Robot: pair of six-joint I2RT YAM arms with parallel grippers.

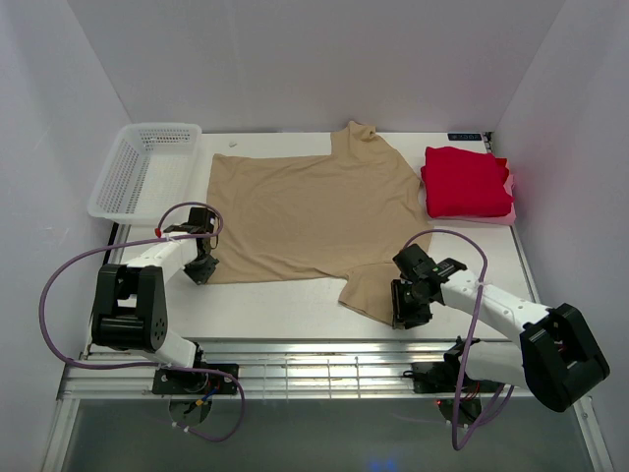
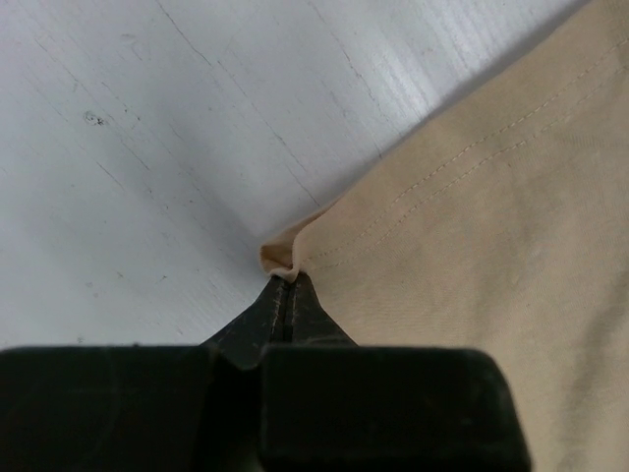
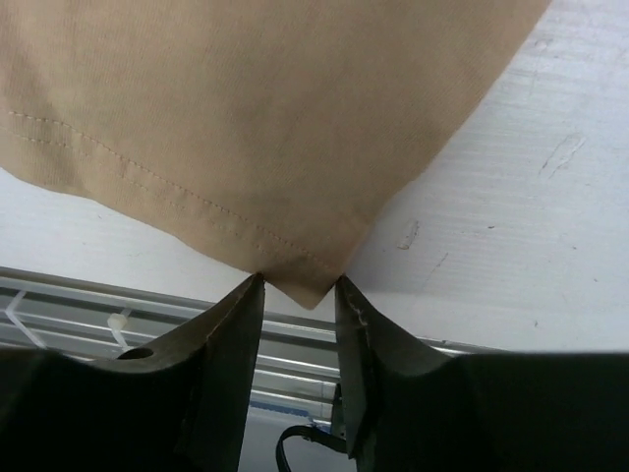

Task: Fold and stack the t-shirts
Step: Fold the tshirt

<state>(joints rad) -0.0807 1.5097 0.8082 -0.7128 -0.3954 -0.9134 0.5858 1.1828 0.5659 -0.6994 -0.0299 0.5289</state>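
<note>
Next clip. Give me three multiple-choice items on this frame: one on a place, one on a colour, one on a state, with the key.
1. Where does the red t-shirt lie?
A. At the far right of the table.
B. At its middle.
C. Hanging over its near edge.

2. What colour is the spread-out t-shirt?
A. Blue.
B. Tan.
C. Green.

3. How is the left tool?
A. Wide open in the air.
B. Out of view.
C. Shut on a corner of the spread-out t-shirt.

Key:
1 A: the red t-shirt sits folded near the right wall.
2 B: the cloth over the table's middle is plain tan.
3 C: the left wrist view shows the jaws closed on the hem corner.
</note>
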